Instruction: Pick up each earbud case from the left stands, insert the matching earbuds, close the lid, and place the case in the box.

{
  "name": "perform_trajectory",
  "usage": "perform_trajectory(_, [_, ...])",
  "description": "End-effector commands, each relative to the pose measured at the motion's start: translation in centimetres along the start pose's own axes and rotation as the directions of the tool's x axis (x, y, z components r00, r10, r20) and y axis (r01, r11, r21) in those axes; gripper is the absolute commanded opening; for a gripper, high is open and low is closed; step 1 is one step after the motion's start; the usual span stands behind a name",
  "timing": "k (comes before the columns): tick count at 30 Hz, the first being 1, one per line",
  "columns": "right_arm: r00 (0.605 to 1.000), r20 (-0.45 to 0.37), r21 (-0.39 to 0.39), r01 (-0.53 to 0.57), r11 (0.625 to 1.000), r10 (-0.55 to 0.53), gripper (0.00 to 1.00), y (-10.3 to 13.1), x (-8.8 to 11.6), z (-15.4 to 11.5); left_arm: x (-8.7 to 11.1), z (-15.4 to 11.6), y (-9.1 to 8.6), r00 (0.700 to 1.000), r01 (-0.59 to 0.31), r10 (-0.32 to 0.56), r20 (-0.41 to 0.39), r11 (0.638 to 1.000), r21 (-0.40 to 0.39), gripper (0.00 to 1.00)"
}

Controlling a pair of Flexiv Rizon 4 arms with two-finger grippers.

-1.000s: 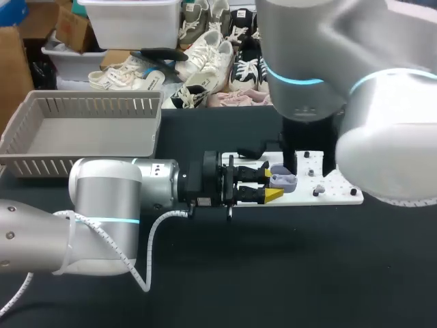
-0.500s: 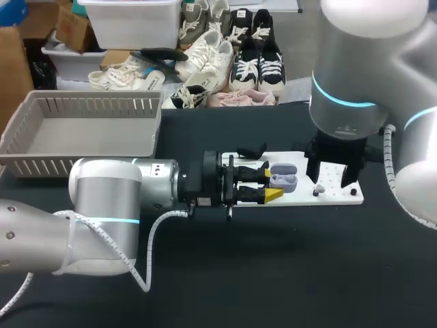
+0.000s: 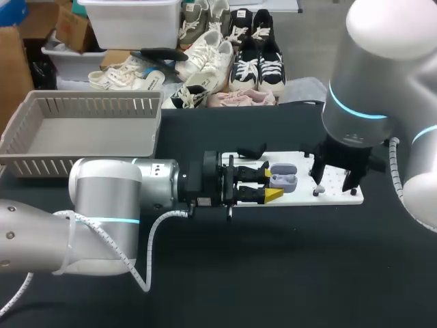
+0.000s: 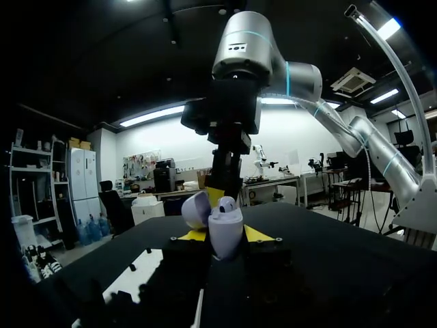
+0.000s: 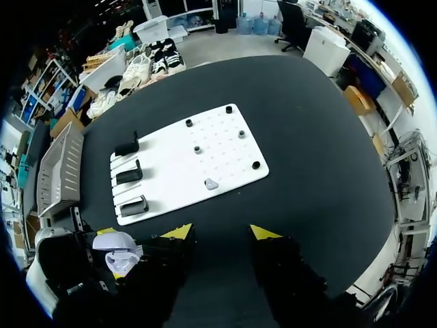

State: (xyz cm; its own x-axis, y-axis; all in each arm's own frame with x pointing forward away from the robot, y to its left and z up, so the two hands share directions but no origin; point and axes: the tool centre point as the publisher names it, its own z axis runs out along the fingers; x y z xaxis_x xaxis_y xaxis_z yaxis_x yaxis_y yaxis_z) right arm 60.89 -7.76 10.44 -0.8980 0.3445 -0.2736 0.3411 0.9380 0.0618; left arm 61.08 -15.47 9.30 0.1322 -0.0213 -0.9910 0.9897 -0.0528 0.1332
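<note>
My left gripper (image 3: 271, 183) lies level over the near edge of the white board (image 3: 338, 195), shut on a lavender earbud case (image 3: 283, 180) whose lid stands open. In the left wrist view the case (image 4: 222, 224) sits upright between the yellow tips of my left gripper (image 4: 225, 236). My right gripper (image 3: 334, 179) hangs above the board's right part, open and holding nothing. In the right wrist view its tips (image 5: 220, 232) are high over the board (image 5: 177, 167), where a pale earbud (image 5: 212, 183) lies. The held case (image 5: 116, 258) shows beside them.
Three black stands (image 5: 130, 175) line the board's left end, and several black pegs (image 5: 256, 165) dot its right part. A grey slatted basket (image 3: 82, 130) sits at the table's back left. My left arm (image 3: 109, 212) lies across the front left.
My right arm has swung from over the case to the board's right end. My left gripper and the case have stayed put.
</note>
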Motion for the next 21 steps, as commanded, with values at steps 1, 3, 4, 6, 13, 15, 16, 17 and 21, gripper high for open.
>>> perform_trajectory(1, [1.0, 0.005, -0.002, -0.007, 1.0, 0.007, 0.47, 0.1, -0.2, 0.8, 0.0, 0.0, -0.1, 1.0, -0.001, 0.001, 0.0, 1.0, -0.005, 0.0])
perform_trajectory(3, [1.0, 0.005, -0.003, -0.011, 1.0, 0.011, 0.47, 0.1, -0.3, 0.9, 0.0, -0.1, -0.2, 1.0, -0.004, 0.004, 0.008, 1.0, 0.0, 0.0])
perform_trajectory(4, [1.0, 0.004, -0.003, -0.013, 1.0, 0.013, 0.47, 0.1, -0.4, 1.0, 0.0, -0.1, -0.3, 1.0, -0.005, 0.005, 0.009, 1.0, 0.001, 0.0])
perform_trajectory(6, [1.0, 0.003, -0.002, -0.015, 1.0, 0.015, 0.47, 0.1, -0.5, 1.2, 0.0, -0.1, -0.5, 1.0, -0.009, 0.009, 0.012, 1.0, 0.004, 0.0])
perform_trajectory(13, [1.0, 0.006, -0.005, -0.024, 1.0, 0.024, 0.47, 0.6, -1.0, 1.5, 0.0, -0.4, -0.9, 1.0, -0.017, 0.017, 0.018, 1.0, 0.006, 0.0])
perform_trajectory(15, [1.0, 0.009, -0.007, -0.026, 1.0, 0.026, 0.47, 0.7, -1.1, 1.6, 0.1, -0.4, -1.1, 1.0, -0.017, 0.017, 0.018, 1.0, 0.005, 0.0])
perform_trajectory(16, [1.0, 0.01, -0.007, -0.026, 1.0, 0.026, 0.47, 0.8, -1.2, 1.6, 0.1, -0.5, -1.2, 1.0, -0.017, 0.017, 0.018, 1.0, 0.004, 0.0])
perform_trajectory(17, [1.0, 0.011, -0.007, -0.026, 1.0, 0.027, 0.47, 0.9, -1.3, 1.6, 0.1, -0.5, -1.2, 1.0, -0.016, 0.016, 0.018, 1.0, 0.004, 0.0])
perform_trajectory(21, [0.999, 0.017, -0.012, -0.027, 1.0, 0.027, 0.47, 1.2, -1.7, 1.7, 0.2, -0.6, -1.5, 1.0, -0.013, 0.013, 0.016, 1.0, 0.0, 0.0])
